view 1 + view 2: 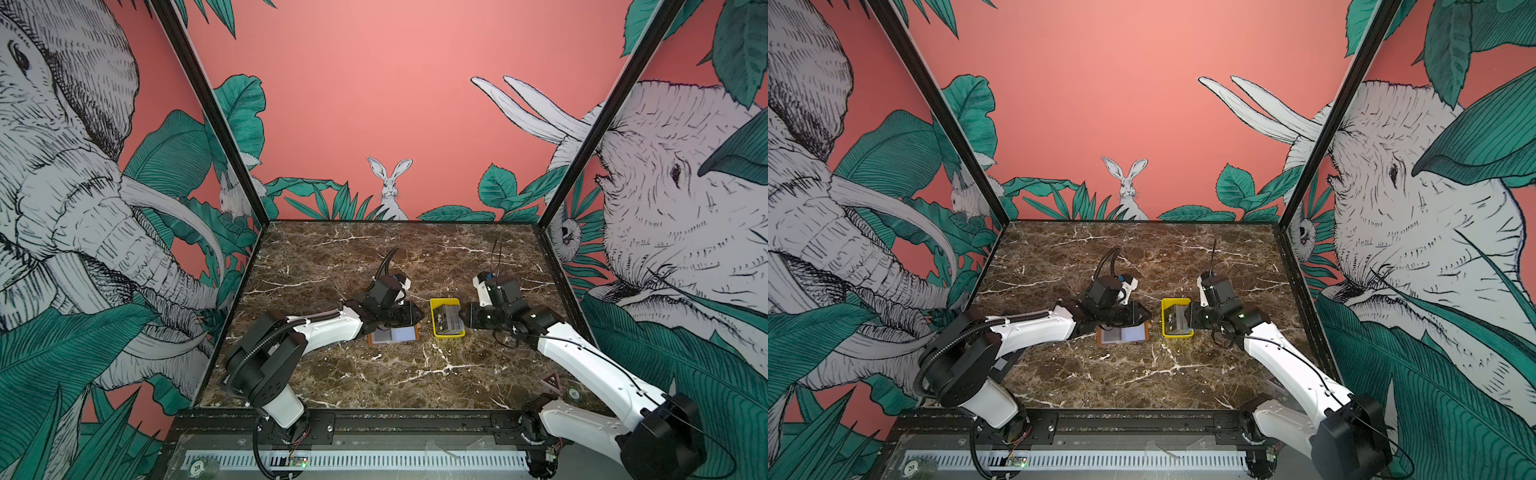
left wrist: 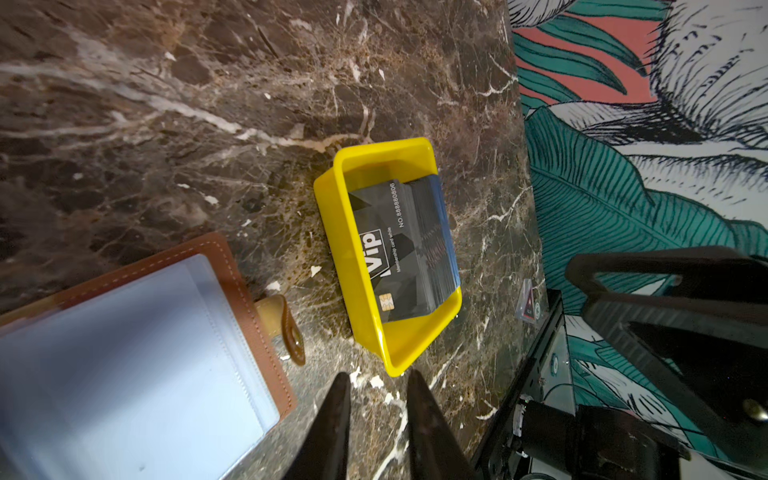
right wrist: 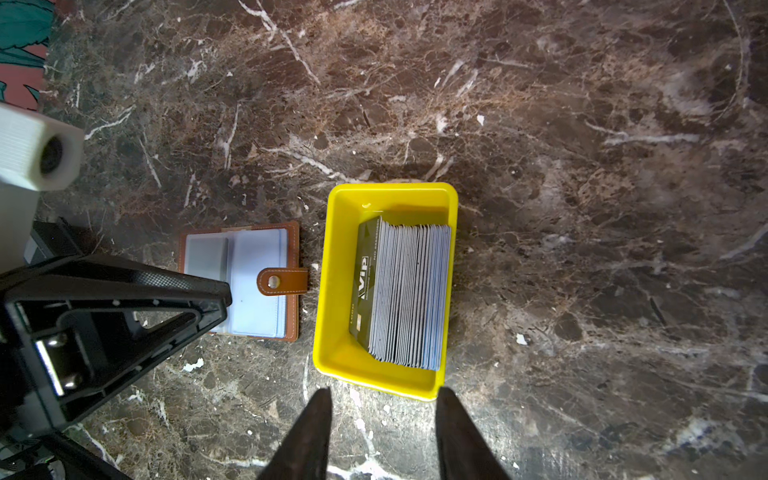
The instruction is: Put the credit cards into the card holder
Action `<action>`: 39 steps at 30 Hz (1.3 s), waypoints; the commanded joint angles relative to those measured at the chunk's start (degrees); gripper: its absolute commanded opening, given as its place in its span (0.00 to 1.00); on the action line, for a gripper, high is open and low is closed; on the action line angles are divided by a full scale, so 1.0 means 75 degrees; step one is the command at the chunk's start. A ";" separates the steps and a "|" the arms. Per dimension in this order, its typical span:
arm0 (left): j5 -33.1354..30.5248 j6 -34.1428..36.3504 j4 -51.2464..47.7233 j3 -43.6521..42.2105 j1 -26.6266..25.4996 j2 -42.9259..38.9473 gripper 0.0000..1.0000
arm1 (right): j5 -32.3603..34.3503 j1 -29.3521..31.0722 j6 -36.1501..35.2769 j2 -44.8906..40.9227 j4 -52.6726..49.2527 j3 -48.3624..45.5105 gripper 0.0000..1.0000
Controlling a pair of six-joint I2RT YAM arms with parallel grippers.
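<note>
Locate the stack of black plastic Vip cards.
In both top views the black card stack sits inside the yellow plastic tray, right of the open tan leather card holder.

Bare counter (image 1: 374, 257) lies open on every side of the things. Between the card holder (image 3: 253, 307) and the yellow tray (image 3: 332, 291) only a narrow strip is free, and the snap tab (image 3: 282, 282) juts slightly into it. My left jaws hang over the holder's side away from the tray and block it. Inside the tray, the credit cards (image 3: 407, 291) sit against the wall away from the holder, leaving a gap on the holder's side. My right jaws stand apart and empty, with nothing between them and the tray.
</note>
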 commanded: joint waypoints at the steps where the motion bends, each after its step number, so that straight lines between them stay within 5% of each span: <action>1: 0.0257 0.0092 -0.0076 0.0426 -0.0059 0.0221 0.26 | -0.0188 -0.0198 -0.0213 0.0196 0.0107 0.0015 0.50; 8: 0.0339 0.0119 -0.0341 0.0992 -0.0060 0.0882 0.25 | -0.1014 -0.0338 -0.0410 0.0979 0.0312 0.0177 0.63; 39: 0.0535 -0.0101 -0.1143 0.2473 -0.0365 0.2404 0.20 | -0.1244 -0.0332 -0.0432 0.2635 0.1342 0.0016 0.65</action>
